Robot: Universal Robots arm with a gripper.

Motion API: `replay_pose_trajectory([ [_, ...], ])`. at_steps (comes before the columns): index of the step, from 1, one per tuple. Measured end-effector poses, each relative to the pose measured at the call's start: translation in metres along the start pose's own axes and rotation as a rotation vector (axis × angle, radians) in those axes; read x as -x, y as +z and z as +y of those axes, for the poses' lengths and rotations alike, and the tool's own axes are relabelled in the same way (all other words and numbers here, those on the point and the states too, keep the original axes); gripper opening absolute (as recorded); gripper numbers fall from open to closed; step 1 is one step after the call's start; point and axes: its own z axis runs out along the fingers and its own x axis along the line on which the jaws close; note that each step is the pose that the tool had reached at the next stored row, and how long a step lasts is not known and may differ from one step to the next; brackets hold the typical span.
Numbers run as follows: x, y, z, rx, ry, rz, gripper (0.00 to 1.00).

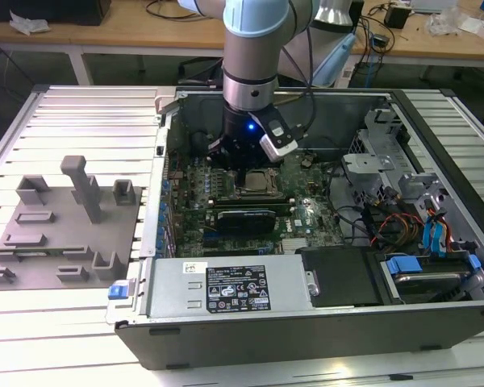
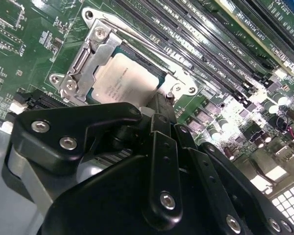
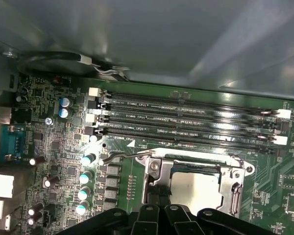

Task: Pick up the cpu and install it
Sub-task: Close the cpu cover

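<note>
The cpu lies flat in its socket on the green motherboard, inside the open computer case. Its silvery-grey top shows in both wrist views, ringed by the metal socket frame. My gripper hangs straight down over the socket, its black fingers close together at the frame's edge. Nothing is held between them. The thin wire lever runs along one side of the socket.
Long memory slots run beside the socket. The case walls box in the arm. A power supply sits in front and a drive cage on the exterior view's right. A grey fixture plate with blocks lies outside, left.
</note>
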Motion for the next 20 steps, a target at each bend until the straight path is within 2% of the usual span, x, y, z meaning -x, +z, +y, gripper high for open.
replay_pose_trajectory([
  [20,-0.0005,0.0034,-0.0021,-0.0003,0.0,0.0003,0.11],
])
